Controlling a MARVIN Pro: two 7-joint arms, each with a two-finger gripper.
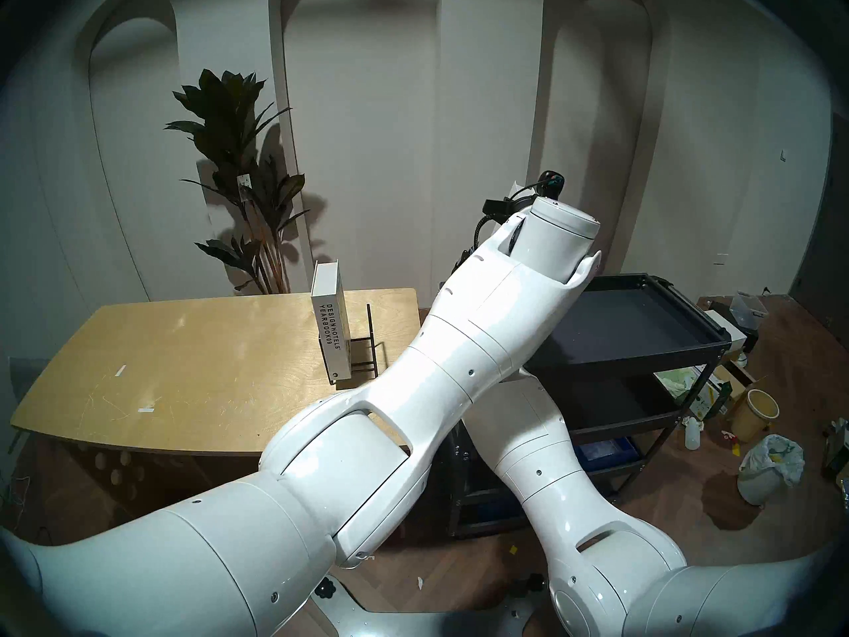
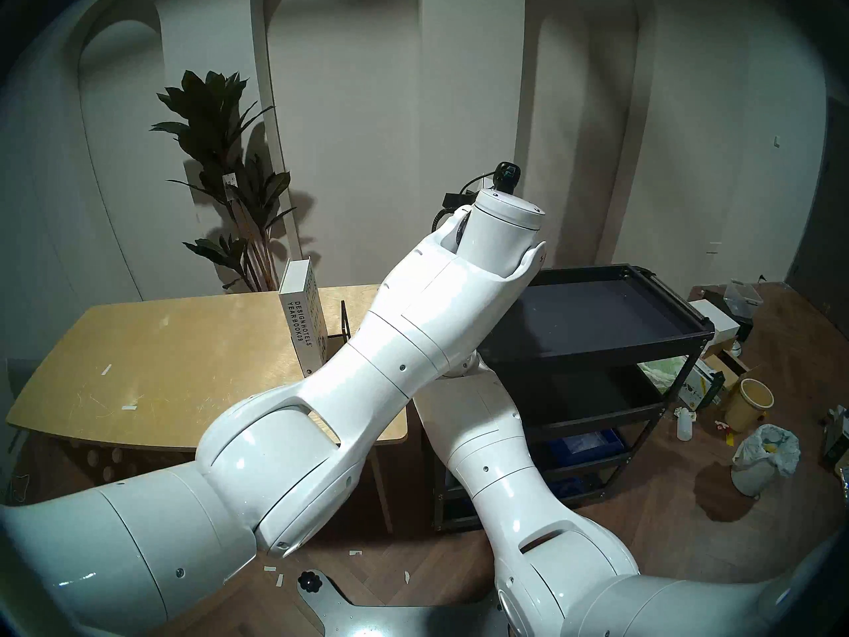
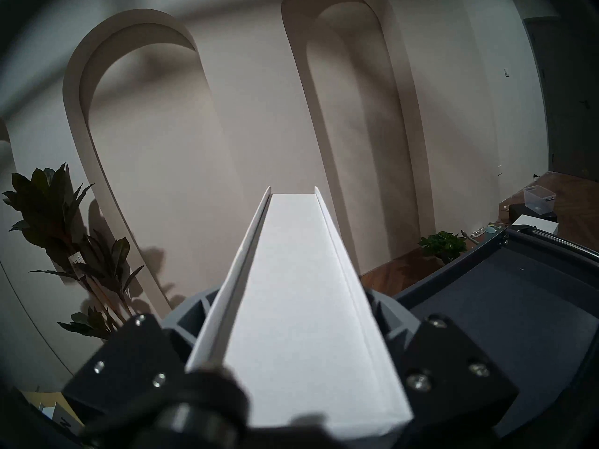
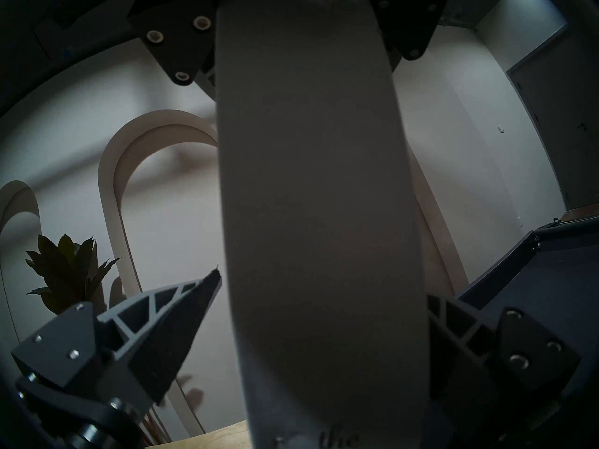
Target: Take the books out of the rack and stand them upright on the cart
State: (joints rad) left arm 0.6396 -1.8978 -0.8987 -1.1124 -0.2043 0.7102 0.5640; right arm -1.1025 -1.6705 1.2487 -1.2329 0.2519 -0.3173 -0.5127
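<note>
Taller book (image 3: 291,260) — thick, stiff, probably heavy, smooth-covered — is pinched across its covers by left gripper (image 3: 291,312), beside cart (image 3: 502,292). Right gripper (image 4: 322,286) is spread about the spine; contact unclear in the dim view. Yearbook (image 1: 331,319) is seen standing in rack (image 1: 370,346).

A wooden table (image 1: 183,369) bears tape scraps (image 1: 120,370). A tall plant (image 1: 239,181) stands behind it against an arched wall (image 1: 367,116). A bagged bin (image 1: 767,466), yellow pot (image 1: 753,413) and bottle (image 1: 692,434) litter the floor (image 1: 689,530).
</note>
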